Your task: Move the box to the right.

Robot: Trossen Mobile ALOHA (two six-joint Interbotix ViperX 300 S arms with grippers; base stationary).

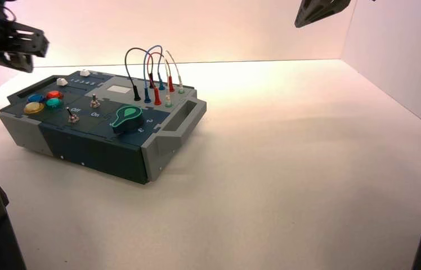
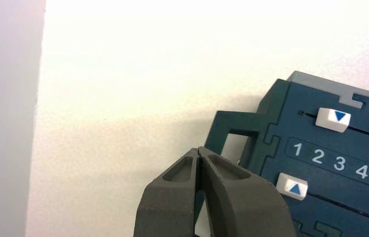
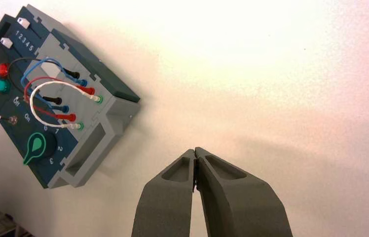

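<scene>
The box (image 1: 104, 126) sits turned on the left half of the white table (image 1: 287, 169), its looped plug wires (image 1: 152, 67) rising from the far side. The left gripper (image 2: 200, 150) hovers beside the box's left handle (image 2: 234, 140), fingertips pressed together and empty. The right gripper (image 3: 195, 150), likewise closed on nothing, hangs over bare table well to the right of the box.

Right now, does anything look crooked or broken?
Nothing looks broken. The box sits turned at an angle on the table's left side, its plug wires still looped in their sockets. Both hands, left and right, hang shut, touching nothing.
</scene>
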